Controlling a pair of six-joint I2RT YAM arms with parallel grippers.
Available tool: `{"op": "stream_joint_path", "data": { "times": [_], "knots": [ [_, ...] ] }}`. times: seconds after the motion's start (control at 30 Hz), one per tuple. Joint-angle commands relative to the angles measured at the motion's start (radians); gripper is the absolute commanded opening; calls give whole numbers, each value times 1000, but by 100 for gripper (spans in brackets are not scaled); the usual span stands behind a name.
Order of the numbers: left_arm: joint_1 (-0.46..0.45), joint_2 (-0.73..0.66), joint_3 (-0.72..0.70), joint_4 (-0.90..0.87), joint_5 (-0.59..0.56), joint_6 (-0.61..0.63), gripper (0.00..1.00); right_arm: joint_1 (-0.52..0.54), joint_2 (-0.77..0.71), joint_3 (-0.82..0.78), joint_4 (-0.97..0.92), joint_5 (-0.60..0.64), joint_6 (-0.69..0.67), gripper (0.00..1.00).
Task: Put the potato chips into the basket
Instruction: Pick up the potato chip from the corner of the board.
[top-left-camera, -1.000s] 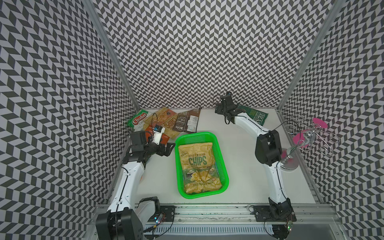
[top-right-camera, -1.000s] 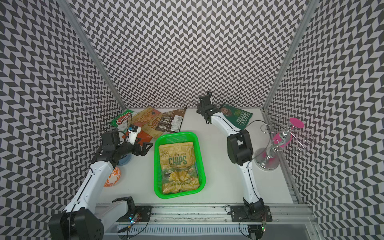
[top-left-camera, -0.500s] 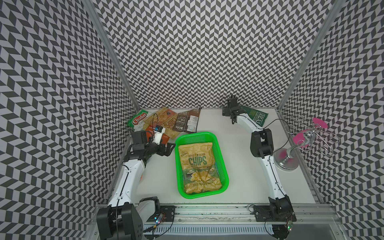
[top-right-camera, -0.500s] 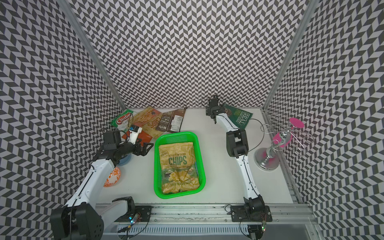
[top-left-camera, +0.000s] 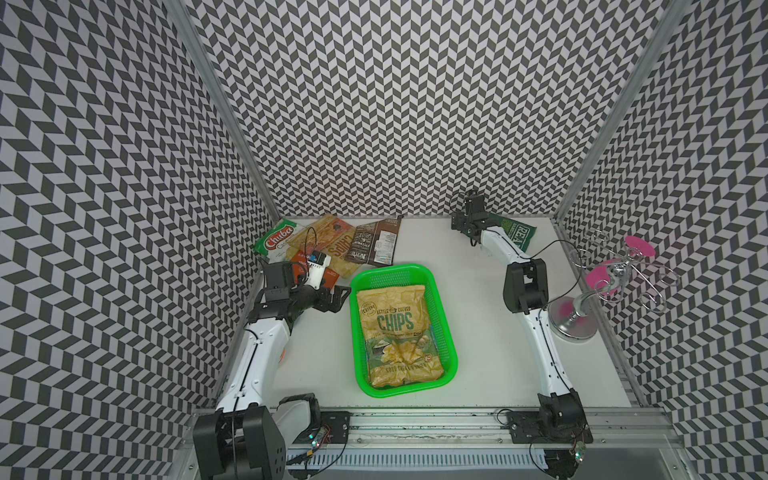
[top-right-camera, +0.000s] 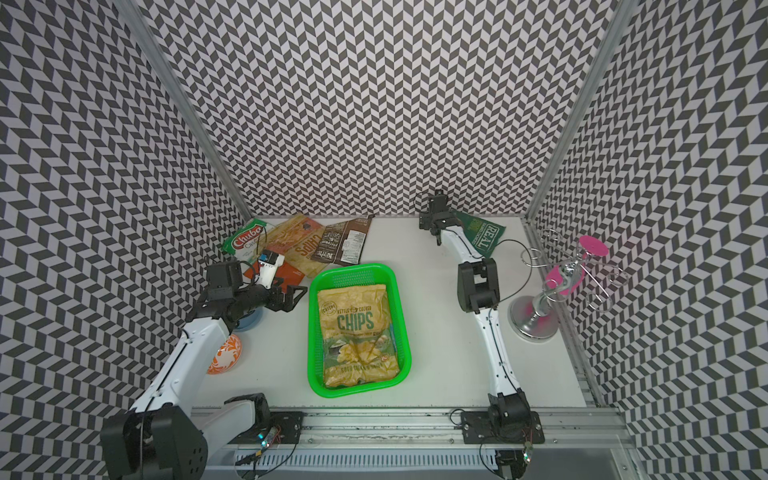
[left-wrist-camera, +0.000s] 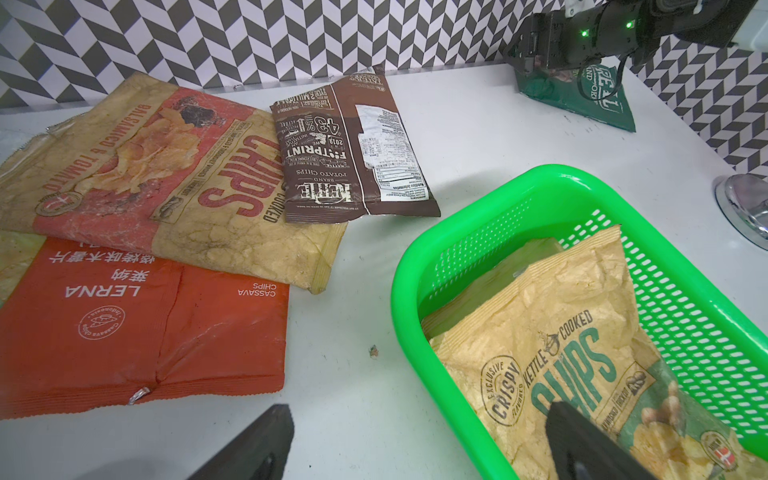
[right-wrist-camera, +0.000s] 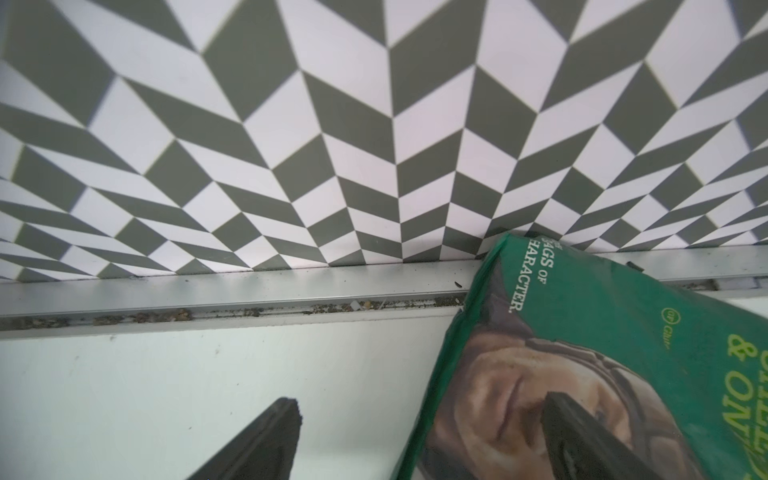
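Basket: we locate the green basket (top-left-camera: 392, 270) mid-surface (top-left-camera: 478, 332), between the two arms.
Basket contents: a tan CHIPS bag (top-left-camera: 397, 328) lies flat inside, face up; in the left wrist view we see the edge of a second bag (left-wrist-camera: 507, 270) beneath it.
Bags outside, far left: the Chuba bag (top-left-camera: 276, 241), red-and-tan CHIPS bag (top-left-camera: 328, 241), brown Kettle bag (top-left-camera: 374, 245) and orange bag (left-wrist-camera: 145, 324) overlap near the back wall (top-left-camera: 395, 124).
Bag outside, far right: the dark green REAL bag (top-left-camera: 517, 232) lies against the back wall.
Left fingers (left-wrist-camera: 257, 444): apart, holding nothing, just beside the basket's left rim.
Right fingers (right-wrist-camera: 582, 440): apart, straddling the REAL bag's edge, one over the bag and one over bare surface; we cannot tell whether they touch it.
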Motion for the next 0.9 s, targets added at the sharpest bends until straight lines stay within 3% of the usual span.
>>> {"op": "stream_joint_path", "data": {
  "times": [0.0,0.3,0.6,0.77,0.87],
  "knots": [
    [6,3,6,9,-9,2,99,-11,19,31,-18,-147,92,93],
    [6,10,12,9,-12,0,99,-9,35,20,-79,-272,145,88],
    [5,11,16,10,-13,0,99,80,-75,-147,-114,-171,61,78],
    [6,3,14,12,-13,0,99,128,-132,-250,-136,-58,25,63],
    [6,-5,12,13,-15,0,99,143,-157,-296,-156,-51,12,52]
  ]
}}
